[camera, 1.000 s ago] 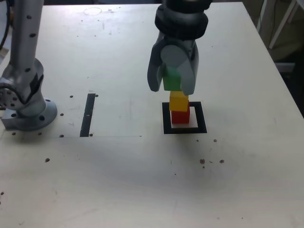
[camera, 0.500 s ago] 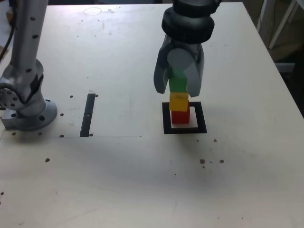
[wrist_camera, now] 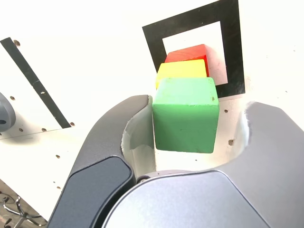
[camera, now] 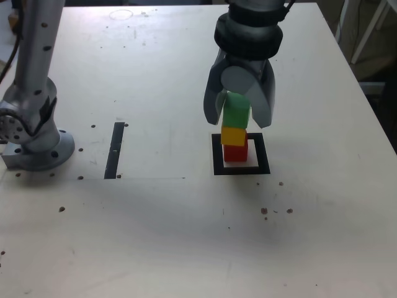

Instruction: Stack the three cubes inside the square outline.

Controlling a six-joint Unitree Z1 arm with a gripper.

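Exterior view: the gripper [camera: 243, 118] stands open around the green cube [camera: 236, 111], its jaws parted and not clamping. The square outline [camera: 263, 155] surrounds the red cube [camera: 236, 153]; on that sits the yellow cube [camera: 233, 136], with green on top.
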